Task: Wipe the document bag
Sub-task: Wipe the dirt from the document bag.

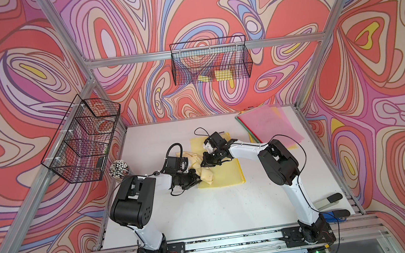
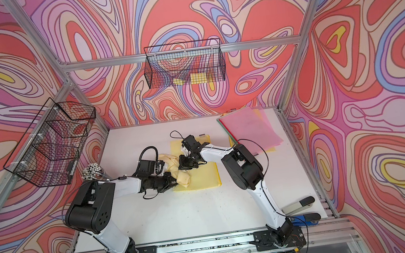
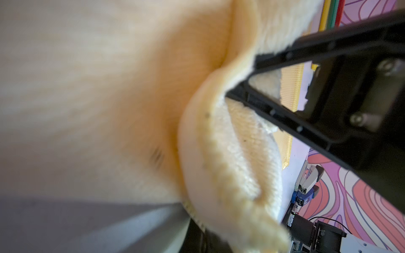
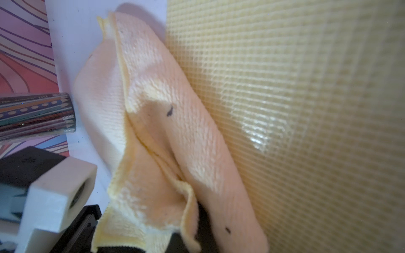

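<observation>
The yellow mesh document bag (image 1: 228, 175) (image 2: 204, 178) lies flat at mid-table; in the right wrist view its gridded surface (image 4: 306, 109) fills half the picture. A pale yellow cloth (image 1: 203, 170) (image 2: 179, 173) lies bunched along the bag's left edge, partly on it. My left gripper (image 1: 197, 178) (image 2: 174, 181) is shut on the cloth's near end. My right gripper (image 1: 204, 163) (image 2: 182, 165) is shut on the cloth a little farther back. The cloth (image 3: 230, 153) (image 4: 164, 131) covers both sets of jaws in the wrist views. A few dark specks mark the cloth.
A stack of pink, yellow and green document bags (image 1: 269, 124) lies at the back right. Two staplers (image 1: 331, 199) lie at the front right edge. A cup of pencils (image 1: 118, 169) stands at the left edge. Wire baskets (image 1: 82, 139) (image 1: 211, 60) hang on the walls.
</observation>
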{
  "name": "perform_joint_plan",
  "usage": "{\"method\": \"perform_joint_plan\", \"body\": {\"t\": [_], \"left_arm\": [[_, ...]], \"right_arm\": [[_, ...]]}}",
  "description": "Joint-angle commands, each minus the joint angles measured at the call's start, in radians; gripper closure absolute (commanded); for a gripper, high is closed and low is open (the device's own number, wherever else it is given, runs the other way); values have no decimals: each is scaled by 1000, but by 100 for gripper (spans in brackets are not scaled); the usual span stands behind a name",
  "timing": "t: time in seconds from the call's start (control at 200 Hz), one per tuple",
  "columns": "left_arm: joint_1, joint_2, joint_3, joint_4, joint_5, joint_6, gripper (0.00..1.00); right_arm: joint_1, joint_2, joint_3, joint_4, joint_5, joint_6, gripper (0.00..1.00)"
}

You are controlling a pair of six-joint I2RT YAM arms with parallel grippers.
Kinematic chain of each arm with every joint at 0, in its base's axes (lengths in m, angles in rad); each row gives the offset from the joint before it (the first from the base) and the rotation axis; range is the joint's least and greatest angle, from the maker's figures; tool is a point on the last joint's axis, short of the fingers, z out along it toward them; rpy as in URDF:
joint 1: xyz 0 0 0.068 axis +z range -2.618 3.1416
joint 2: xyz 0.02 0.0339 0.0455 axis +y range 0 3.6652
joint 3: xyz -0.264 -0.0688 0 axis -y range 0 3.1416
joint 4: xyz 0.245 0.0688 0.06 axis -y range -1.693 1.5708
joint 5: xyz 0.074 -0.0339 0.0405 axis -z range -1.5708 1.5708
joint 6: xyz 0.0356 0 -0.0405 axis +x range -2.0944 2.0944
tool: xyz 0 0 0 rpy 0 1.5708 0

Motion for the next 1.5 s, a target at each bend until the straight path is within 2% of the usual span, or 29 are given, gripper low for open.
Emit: {"method": "perform_joint_plan", "body": {"t": [0.0,0.155,0.27,0.391,0.546,0.651,0.771,0.906,1.267,1.342,1.497], "left_arm": [[0,21,-14,-4,0,-4,100],[-1,38,-10,6,10,-11,100],[-1,47,-15,29,22,-26,100],[-2,50,-20,34,23,-30,100],[-2,53,-19,33,23,-30,100],[-1,54,-15,30,27,-33,100],[-1,49,-14,23,27,-29,100],[0,59,-8,23,30,-31,100],[0,64,-5,28,39,-39,100],[-2,63,3,21,40,-37,100],[-1,69,15,19,42,-41,100]], "right_arm": [[-120,-22,-116,-88,129,-18,100],[-229,-95,-174,-141,198,-76,100],[-232,-113,-137,-182,237,-96,100],[-171,-112,-87,-161,205,-70,100],[-27,-12,90,-219,233,-64,100],[10,39,161,-271,330,-60,100],[9,11,139,-313,499,-61,100],[5,-16,117,-361,622,-80,100],[-25,-40,82,-441,861,-59,100],[-24,-56,88,-432,853,-70,100],[26,-57,113,-380,748,-101,100]]}}
